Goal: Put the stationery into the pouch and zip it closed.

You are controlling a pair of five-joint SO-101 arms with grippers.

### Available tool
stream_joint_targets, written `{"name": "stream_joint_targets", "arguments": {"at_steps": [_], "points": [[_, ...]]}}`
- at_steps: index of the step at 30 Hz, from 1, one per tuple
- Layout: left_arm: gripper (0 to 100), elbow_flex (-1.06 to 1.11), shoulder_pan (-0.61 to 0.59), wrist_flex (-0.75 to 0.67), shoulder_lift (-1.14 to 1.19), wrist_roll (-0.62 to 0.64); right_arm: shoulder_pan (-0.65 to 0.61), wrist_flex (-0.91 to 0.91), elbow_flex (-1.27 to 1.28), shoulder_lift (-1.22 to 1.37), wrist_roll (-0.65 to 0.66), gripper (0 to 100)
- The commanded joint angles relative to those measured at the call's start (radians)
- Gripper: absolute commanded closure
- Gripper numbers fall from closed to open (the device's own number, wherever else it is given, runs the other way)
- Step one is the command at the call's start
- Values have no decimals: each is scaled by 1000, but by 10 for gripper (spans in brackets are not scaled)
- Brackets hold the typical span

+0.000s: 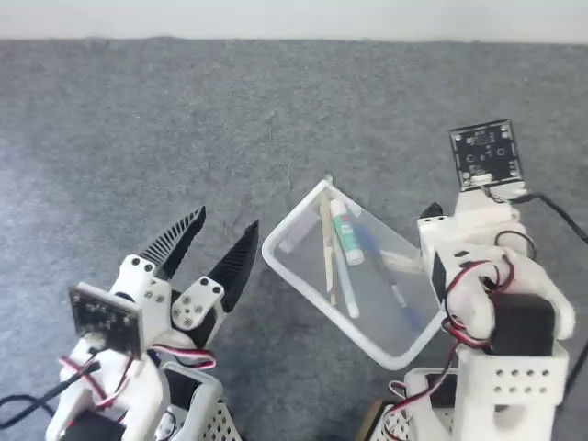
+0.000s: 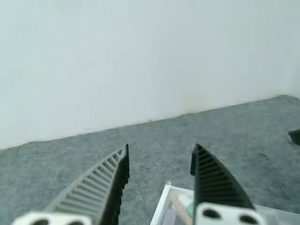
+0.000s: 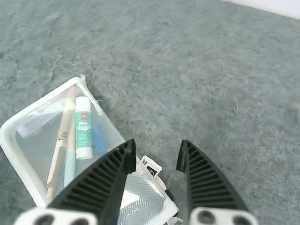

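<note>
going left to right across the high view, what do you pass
left gripper → pouch → right arm

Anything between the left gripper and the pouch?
Nothing. In the high view the stretch between the open left gripper and the pouch is bare grey carpet, and it is a short gap.
</note>
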Motion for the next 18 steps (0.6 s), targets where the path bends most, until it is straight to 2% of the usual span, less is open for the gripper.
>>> {"name": "stream_joint_targets", "arguments": {"at_steps": [1,5,9,15,18], "points": [[805,13,-5,-48,-17,14,-7,-30,-3,-28,-8,851],[889,15,-6,-52,-21,12,-5,-24,-2,-28,-8,857],[988,16,-6,-69,-21,11,-2,-25,-2,-28,-8,939],[991,16,-6,-68,-21,11,1,-27,28,-130,-5,978],[991,15,-68,-63,-23,11,-5,-45,97,-229,29,978]]}}
